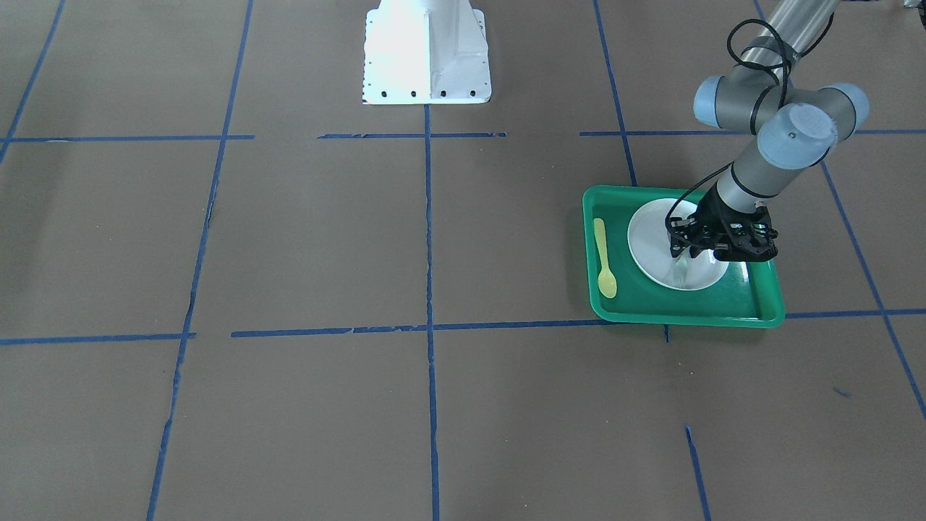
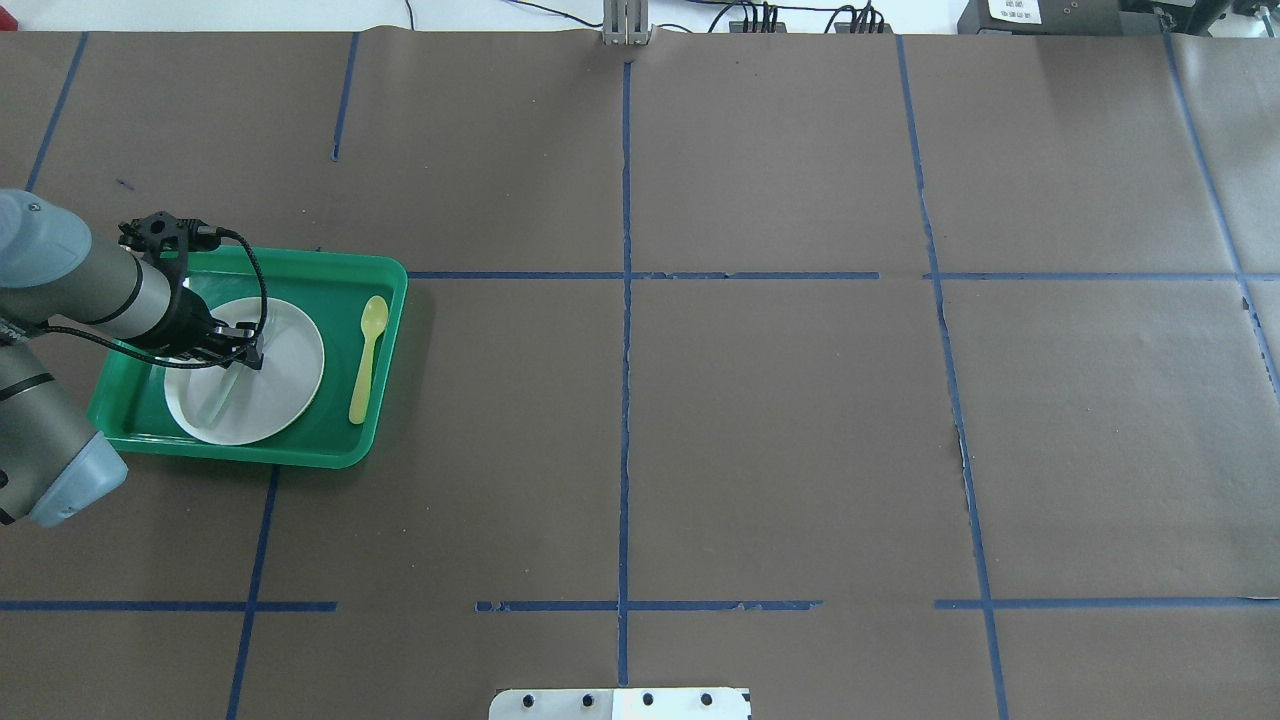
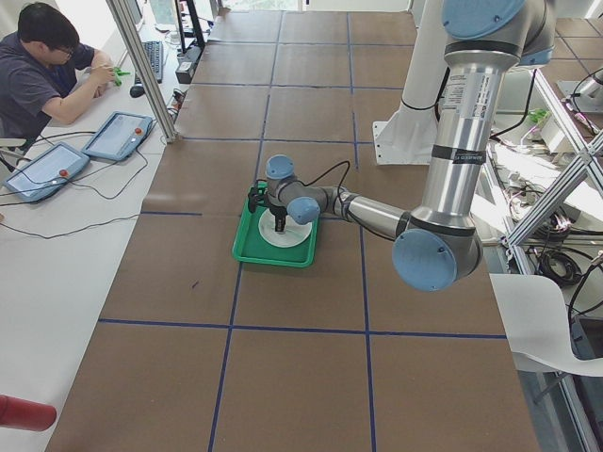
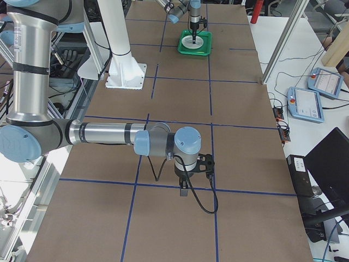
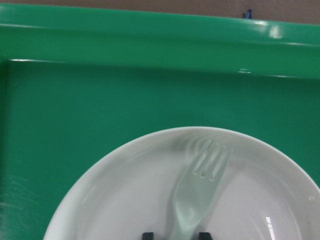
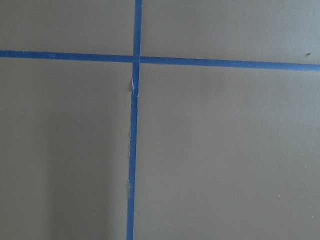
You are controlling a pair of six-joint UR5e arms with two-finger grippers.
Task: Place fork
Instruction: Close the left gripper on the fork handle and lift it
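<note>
I see left gripper [image 5: 175, 235] barely open, straddling fork [image 5: 200, 182] handle on plate [image 5: 100, 210], only at wrist view's bottom; right gripper [image 4: 184, 190] can't tell.

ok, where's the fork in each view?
Front-facing: fork right of centre, on the white plate.
Overhead: far left, on the plate.
Left wrist: bottom centre, tines up.
Exterior left, exterior right: too small to tell.
Right wrist: not in it.
Landmark: green tray.

Brown paper crossed by blue tape lines [image 2: 626, 400] covers the table [image 2: 780, 420]. A green tray [image 2: 300, 455] sits on the robot's left, midway along. A white robot base plate [image 1: 427, 54] stands at the middle of the robot-side edge.
</note>
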